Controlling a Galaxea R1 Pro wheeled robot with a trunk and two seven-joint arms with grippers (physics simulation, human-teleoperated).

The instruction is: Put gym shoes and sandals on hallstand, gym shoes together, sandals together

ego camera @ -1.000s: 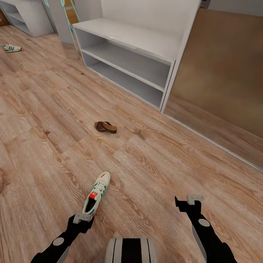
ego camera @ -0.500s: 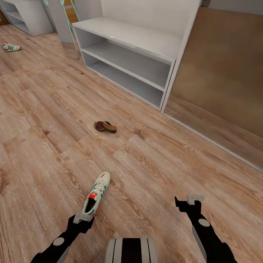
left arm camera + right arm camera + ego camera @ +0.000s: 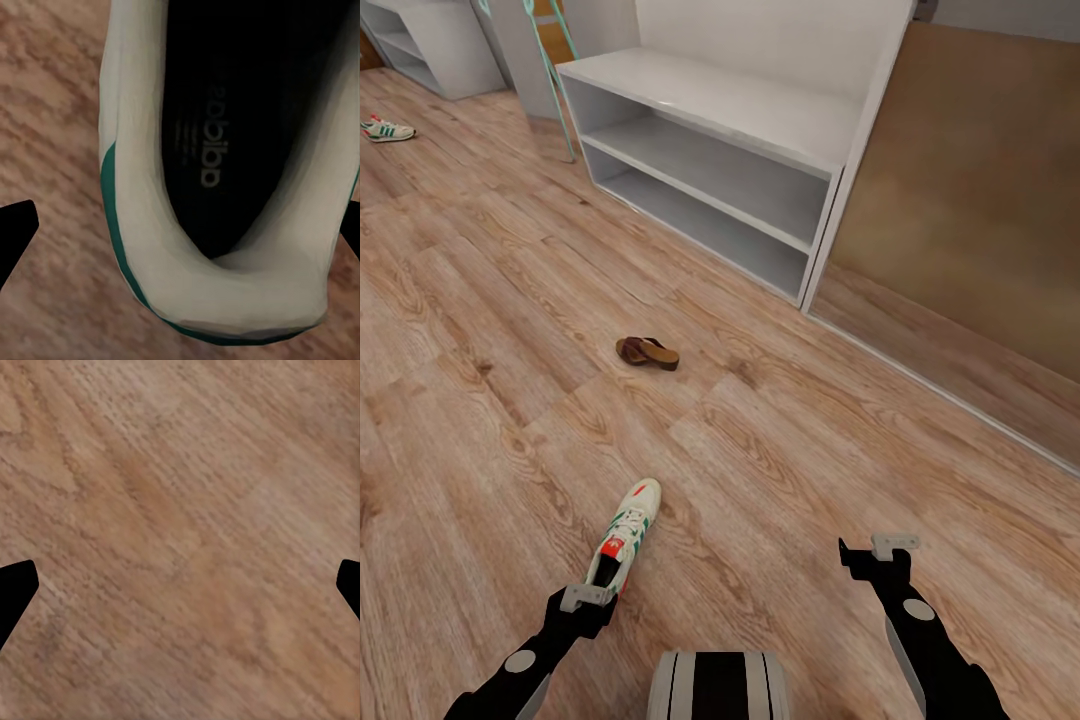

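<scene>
Your left gripper (image 3: 584, 598) spread wide above the near gym shoe's (image 3: 624, 536) heel, right gripper (image 3: 880, 548) wide over bare corridor floor (image 3: 780, 450), a sandal (image 3: 647, 352) lying between you and the empty hallstand (image 3: 710, 160), second gym shoe (image 3: 387, 129) far off left.

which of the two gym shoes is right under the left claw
The gym shoe at the bottom of the head view, whose heel sits below the left claw. The other gym shoe lies far off at the top left.

You stood in a home corridor: wood-plank floor (image 3: 810, 420), a pale shoe rack (image 3: 720, 160) by the wall, a sneaker (image 3: 622, 535) and a sandal (image 3: 647, 352) lying about.
</scene>
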